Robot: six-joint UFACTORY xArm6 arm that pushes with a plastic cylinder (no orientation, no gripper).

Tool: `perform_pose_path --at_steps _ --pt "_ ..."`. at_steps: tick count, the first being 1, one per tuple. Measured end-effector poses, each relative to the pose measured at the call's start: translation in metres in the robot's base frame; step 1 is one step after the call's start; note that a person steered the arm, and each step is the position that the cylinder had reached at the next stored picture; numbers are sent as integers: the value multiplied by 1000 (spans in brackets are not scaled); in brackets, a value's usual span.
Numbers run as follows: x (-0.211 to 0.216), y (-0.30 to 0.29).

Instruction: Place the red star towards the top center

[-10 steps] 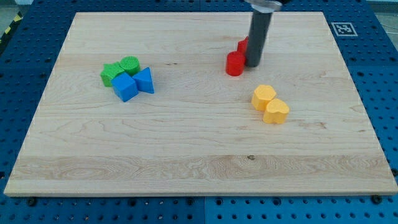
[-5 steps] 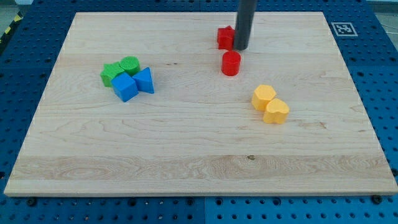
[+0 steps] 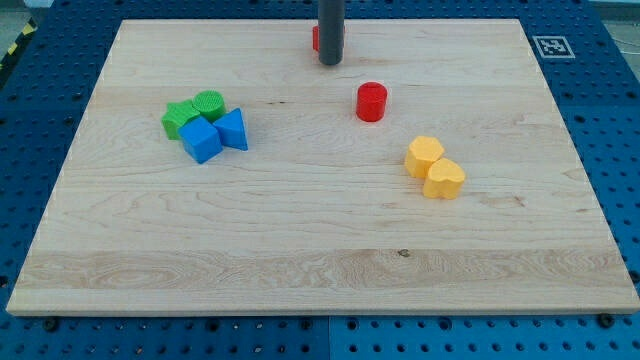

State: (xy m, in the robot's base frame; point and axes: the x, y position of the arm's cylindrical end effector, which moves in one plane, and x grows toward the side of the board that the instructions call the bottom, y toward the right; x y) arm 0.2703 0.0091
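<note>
Item: wooden board (image 3: 300, 250) on a blue pegboard table (image 3: 40, 120), with eight small blocks. Red star (image 3: 315, 38): at the board's twelve o'clock edge, near the centre line, almost wholly hidden behind the rod; only a red sliver shows at the rod's nine o'clock side and a thinner one at its three o'clock side, so its star outline cannot be confirmed here. My tip (image 3: 330, 62): planted touching or just beside the star at its five o'clock, a placing that suits driving the block up and toward the view's left; judged, the star sits about at its goal. Pincer: none fitted, a plain rod, so no wide or narrow state applies. Red cylinder (image 3: 371, 101): apart at the tip's four o'clock. Nine o'clock cluster, touching: green star (image 3: 180, 118), green cylinder (image 3: 209, 103), blue cube (image 3: 202, 140), blue triangle (image 3: 234, 130). Three o'clock pair, touching: yellow hexagon (image 3: 423, 156), yellow heart (image 3: 445, 179).
</note>
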Motion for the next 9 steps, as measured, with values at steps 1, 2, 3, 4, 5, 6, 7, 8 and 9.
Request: perform_pose_path --at_steps 1,2,3,4,5,6,7,8,9 --pt "-16 0" --pt "-17 0" --pt "-26 -3" --pt "-26 -3" --pt "-26 -3" --pt "-26 -3" --pt "-14 10" --pt "3 53" --pt "27 90"
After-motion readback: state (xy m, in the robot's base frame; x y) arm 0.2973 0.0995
